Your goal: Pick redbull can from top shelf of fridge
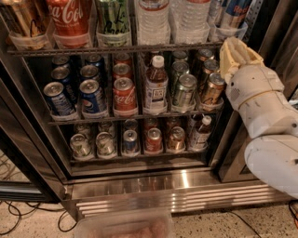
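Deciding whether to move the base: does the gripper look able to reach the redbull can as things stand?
Probably yes. The gripper hovers just below the redbull can at the right end of the top shelf, with nothing seen between them; the clear bin around the can's base may hamper the grasp.

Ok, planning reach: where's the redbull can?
Camera view: the redbull can is far right on the top shelf, right of water bottles, the gripper just below it.
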Robot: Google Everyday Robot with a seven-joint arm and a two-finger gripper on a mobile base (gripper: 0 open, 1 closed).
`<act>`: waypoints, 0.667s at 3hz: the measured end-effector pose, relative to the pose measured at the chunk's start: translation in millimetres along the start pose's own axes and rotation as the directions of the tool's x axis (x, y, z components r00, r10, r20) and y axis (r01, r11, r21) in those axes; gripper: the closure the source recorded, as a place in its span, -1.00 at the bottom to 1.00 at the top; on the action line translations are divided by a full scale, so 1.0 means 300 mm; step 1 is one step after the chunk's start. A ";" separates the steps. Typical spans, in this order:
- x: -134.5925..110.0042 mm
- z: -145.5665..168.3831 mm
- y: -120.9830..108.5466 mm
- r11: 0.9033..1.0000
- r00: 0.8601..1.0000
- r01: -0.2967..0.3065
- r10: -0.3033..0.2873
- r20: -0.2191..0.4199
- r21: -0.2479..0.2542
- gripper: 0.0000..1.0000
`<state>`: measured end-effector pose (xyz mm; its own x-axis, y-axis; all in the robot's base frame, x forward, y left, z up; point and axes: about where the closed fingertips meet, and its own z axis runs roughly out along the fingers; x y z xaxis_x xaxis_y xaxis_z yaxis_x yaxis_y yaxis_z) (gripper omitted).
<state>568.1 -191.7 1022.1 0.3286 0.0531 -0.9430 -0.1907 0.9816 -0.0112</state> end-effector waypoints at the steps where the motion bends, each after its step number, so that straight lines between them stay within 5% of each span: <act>1: -0.026 0.019 0.006 1.000 1.000 0.013 -0.013 0.024 -0.012 0.26; 2: -0.051 0.035 0.011 0.999 0.999 0.027 -0.026 0.044 -0.022 0.12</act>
<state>572.2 -187.3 1039.8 0.3735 0.0357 -0.9269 -0.2022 0.9784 -0.0437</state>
